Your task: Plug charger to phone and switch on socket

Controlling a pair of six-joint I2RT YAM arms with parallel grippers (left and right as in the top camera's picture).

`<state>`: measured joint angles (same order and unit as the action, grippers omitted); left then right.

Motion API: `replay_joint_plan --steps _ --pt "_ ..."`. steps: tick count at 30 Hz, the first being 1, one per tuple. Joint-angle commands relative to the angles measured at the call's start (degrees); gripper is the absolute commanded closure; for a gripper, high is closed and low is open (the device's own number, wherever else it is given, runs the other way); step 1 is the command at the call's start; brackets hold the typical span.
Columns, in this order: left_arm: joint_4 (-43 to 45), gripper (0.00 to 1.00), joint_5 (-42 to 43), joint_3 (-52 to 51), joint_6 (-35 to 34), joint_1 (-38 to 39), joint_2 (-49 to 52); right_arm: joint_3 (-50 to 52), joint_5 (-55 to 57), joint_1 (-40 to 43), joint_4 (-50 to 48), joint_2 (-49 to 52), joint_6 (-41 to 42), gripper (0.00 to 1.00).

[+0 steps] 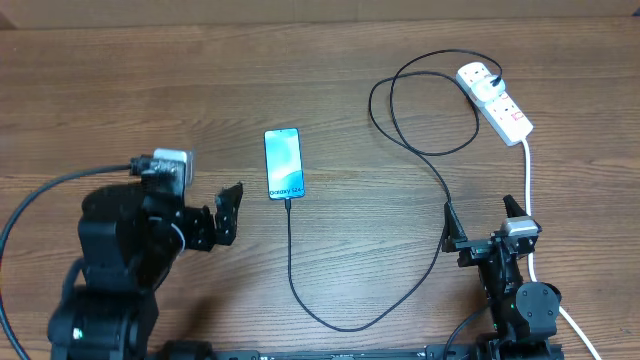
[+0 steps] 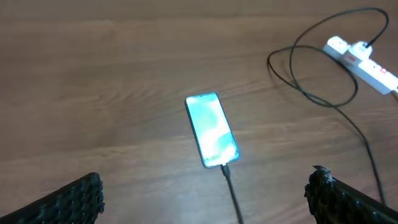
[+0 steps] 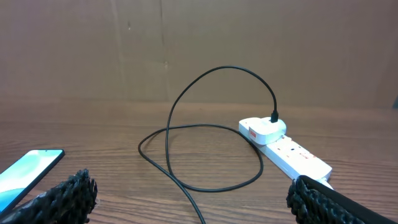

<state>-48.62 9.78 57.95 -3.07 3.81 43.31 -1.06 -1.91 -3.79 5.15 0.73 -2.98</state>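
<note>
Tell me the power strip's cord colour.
White: the cord runs down from the power strip. The overhead view shows it best.

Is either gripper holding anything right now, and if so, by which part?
Nothing is held. The left gripper and the right gripper are both open and empty. The charger cable lies loose, its tip at the phone.

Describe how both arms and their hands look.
Both arms are black with rounded joints. The left arm carries a silver-grey block and a black cable; the right arm a smaller silver block. The left hand and right hand each have two black, knobbly-textured fingers.
</note>
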Motion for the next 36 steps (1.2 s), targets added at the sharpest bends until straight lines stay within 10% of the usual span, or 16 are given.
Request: replay_joint_plan --steps 1,36 --pt "2.01 0.00 2.82 -4.57 1.42 -1.81 -4.17 0.59 0.57 -0.26 -0.33 -0.57 -0.09 0.00" --pt "32.85 0.00 8.28 -40.44 0.83 -2.78 -39.39 0.59 0.57 -0.26 -0.33 -0.57 -0.09 0.00"
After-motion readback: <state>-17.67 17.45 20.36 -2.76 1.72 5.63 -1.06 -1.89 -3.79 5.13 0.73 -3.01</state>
